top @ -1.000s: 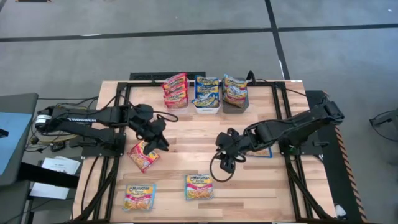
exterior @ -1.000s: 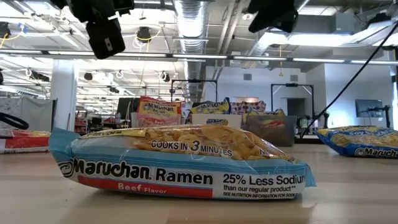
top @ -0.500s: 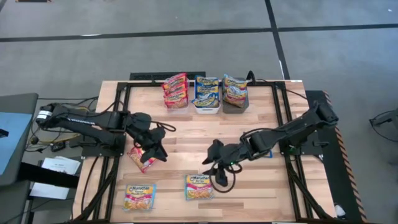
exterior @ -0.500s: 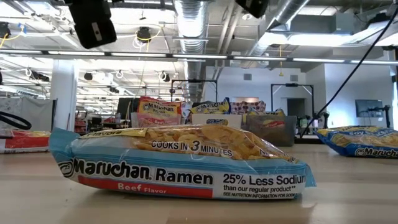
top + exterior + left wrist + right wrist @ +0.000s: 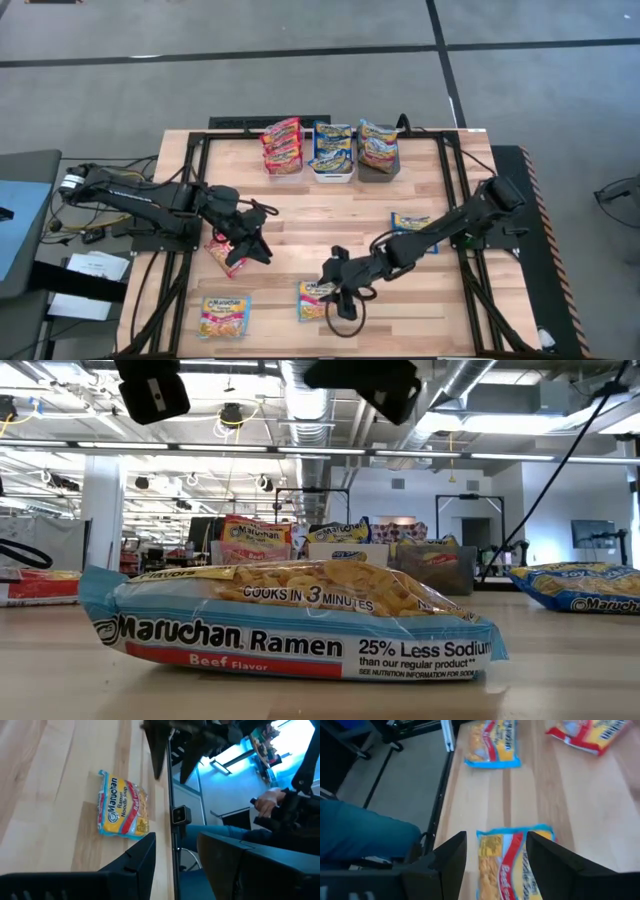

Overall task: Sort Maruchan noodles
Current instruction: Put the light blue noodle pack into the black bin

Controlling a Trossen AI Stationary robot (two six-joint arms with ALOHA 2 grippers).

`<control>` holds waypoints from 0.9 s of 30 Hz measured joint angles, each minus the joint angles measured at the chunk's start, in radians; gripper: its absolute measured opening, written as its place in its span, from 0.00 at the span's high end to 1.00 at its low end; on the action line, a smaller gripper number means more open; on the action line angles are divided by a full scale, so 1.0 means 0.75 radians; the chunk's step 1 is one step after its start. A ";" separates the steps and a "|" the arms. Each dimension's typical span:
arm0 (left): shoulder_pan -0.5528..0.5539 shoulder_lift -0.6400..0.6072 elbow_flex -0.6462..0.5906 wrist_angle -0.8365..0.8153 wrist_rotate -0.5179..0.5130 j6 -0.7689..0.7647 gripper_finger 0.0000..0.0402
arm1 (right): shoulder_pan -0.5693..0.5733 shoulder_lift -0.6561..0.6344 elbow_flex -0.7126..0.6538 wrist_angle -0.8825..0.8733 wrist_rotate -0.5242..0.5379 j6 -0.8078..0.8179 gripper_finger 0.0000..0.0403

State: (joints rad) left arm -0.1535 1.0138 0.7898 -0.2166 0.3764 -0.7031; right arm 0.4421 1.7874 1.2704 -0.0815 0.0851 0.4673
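Note:
Three Maruchan packets lie flat near the table's near edge: a red one (image 5: 225, 252), a blue-trimmed one (image 5: 318, 300) and another (image 5: 222, 315). A blue packet (image 5: 412, 222) lies flat toward the right. More packets stand in three bins (image 5: 333, 172) at the far edge. My left gripper (image 5: 255, 248) hangs open over the red packet's right edge. My right gripper (image 5: 332, 280) hangs open above the blue-trimmed packet (image 5: 506, 862), whose end shows between its fingers. In the low view both grippers (image 5: 152, 395) (image 5: 365, 385) are well above the table.
The far packet (image 5: 122, 805) shows ahead of my left gripper (image 5: 176, 840). A dark frame rail (image 5: 190, 200) runs along the table's left side and another (image 5: 462, 200) along the right. A person's hand (image 5: 267, 802) shows beyond the table. Bare wood (image 5: 320, 215) lies in the middle.
My right gripper has swung from the table's middle toward the near edge and left, ending over the blue-trimmed packet; the arm no longer covers the blue packet on the right. My left gripper has moved toward the near edge, over the red packet. No packet has moved.

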 joint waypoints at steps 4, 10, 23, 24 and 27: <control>0.001 0.000 0.000 0.000 -0.013 -0.001 0.68 | 0.017 0.048 0.000 0.034 0.005 -0.008 0.44; 0.001 0.000 0.000 0.002 -0.033 -0.001 0.68 | 0.039 0.114 0.000 0.017 0.043 -0.051 0.44; 0.001 0.000 0.000 -0.003 -0.085 -0.001 0.68 | 0.047 0.241 0.001 0.016 0.096 -0.137 0.44; 0.001 0.000 0.000 -0.003 -0.094 -0.001 0.68 | 0.048 0.247 0.001 0.007 0.101 -0.139 0.44; 0.001 0.000 0.000 -0.003 -0.099 -0.001 0.68 | 0.048 0.256 0.000 -0.008 0.110 -0.147 0.44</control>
State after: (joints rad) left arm -0.1532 1.0138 0.7898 -0.2192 0.3019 -0.7040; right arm 0.4778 1.9793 1.2705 -0.0878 0.1674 0.3574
